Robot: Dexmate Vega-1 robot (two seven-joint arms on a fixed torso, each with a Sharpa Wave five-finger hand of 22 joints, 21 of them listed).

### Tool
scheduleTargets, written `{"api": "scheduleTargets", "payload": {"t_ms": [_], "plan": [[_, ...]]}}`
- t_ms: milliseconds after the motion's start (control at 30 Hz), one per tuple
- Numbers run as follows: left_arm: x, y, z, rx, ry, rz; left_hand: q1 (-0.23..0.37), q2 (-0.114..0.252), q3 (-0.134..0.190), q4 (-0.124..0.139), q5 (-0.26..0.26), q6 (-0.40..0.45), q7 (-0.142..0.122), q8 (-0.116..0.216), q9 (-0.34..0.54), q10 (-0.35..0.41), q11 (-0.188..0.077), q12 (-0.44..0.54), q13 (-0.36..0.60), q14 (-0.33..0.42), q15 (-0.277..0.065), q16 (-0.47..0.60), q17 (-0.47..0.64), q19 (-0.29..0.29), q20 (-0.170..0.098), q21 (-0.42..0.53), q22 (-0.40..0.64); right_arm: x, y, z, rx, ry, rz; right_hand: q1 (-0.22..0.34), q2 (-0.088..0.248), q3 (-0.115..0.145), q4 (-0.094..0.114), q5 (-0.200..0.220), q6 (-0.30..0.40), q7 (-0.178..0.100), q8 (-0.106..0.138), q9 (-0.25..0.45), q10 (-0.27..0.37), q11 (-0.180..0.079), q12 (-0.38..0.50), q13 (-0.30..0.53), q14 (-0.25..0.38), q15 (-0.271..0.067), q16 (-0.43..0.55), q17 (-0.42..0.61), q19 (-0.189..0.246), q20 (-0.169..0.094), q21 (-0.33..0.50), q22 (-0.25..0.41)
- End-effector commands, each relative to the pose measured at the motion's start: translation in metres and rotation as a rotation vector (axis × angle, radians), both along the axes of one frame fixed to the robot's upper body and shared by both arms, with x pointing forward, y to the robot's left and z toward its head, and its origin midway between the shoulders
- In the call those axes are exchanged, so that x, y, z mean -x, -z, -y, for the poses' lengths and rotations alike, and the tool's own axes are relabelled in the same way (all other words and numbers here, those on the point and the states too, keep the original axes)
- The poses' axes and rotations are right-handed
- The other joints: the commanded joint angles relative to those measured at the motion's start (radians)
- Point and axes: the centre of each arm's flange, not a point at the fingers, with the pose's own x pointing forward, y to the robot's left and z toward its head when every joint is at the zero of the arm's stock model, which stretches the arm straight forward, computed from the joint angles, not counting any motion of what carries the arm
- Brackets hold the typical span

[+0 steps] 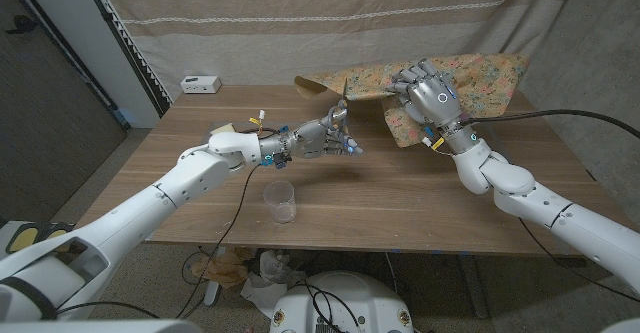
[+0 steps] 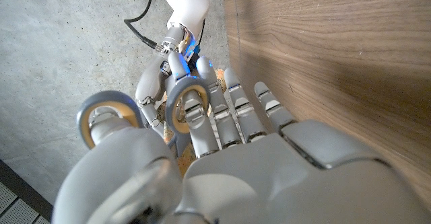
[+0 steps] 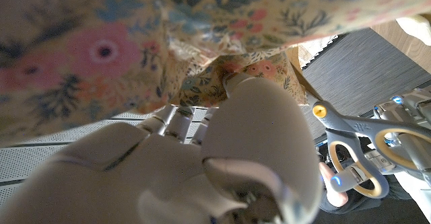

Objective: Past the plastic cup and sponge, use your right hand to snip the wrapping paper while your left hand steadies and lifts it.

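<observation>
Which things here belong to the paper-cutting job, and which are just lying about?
In the job:
wrapping paper, gripped by the right hand
scissors, held in the left hand

Lying about:
plastic cup
small white box at the table's far edge

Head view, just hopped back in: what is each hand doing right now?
The roles look swapped from the task. The left hand holds the scissors, its fingers through the handles, above the middle of the table. The right hand grips the floral wrapping paper at the far side of the table, bunching it. The scissors are at the paper's edge. The plastic cup stands near the front edge.
</observation>
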Motion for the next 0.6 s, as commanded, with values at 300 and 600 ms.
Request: {"api": "scheduleTargets", "payload": {"t_ms": [300,600], "plan": [[0.0023,0.0043,0.0000,0.027,0.001,-0.018,0.045,0.037,0.024,-0.013,-0.022,0.063,0.007,0.015,-0.004,0.086,-0.048,0.025,-0.001,0.013,-0.096,0.000,-0.007,0.003,-0.013,0.012,0.001,0.0023,-0.0013,-0.0014,0.006,-0.008,-0.004,-0.001,0.006,0.003,-0.006,0.004,0.132,-0.052,-0.003,0.001,0.000,-0.009,0.016,-0.004,0.012,-0.174,0.009,-0.007,0.010,-0.163,-0.001,-0.005],[0.0038,0.0067,-0.0008,0.035,-0.010,-0.030,0.099,0.075,0.052,-0.027,-0.038,0.100,0.003,0.024,-0.011,0.108,-0.046,0.037,-0.004,0.031,-0.110,0.002,-0.014,0.012,-0.024,0.018,0.001,0.0049,-0.0017,-0.0026,0.012,-0.015,-0.001,-0.002,0.006,0.002,-0.008,0.004,0.134,-0.052,-0.004,0.002,-0.001,-0.009,0.024,-0.009,0.013,-0.174,0.009,-0.012,0.011,-0.163,0.000,-0.009]]}}
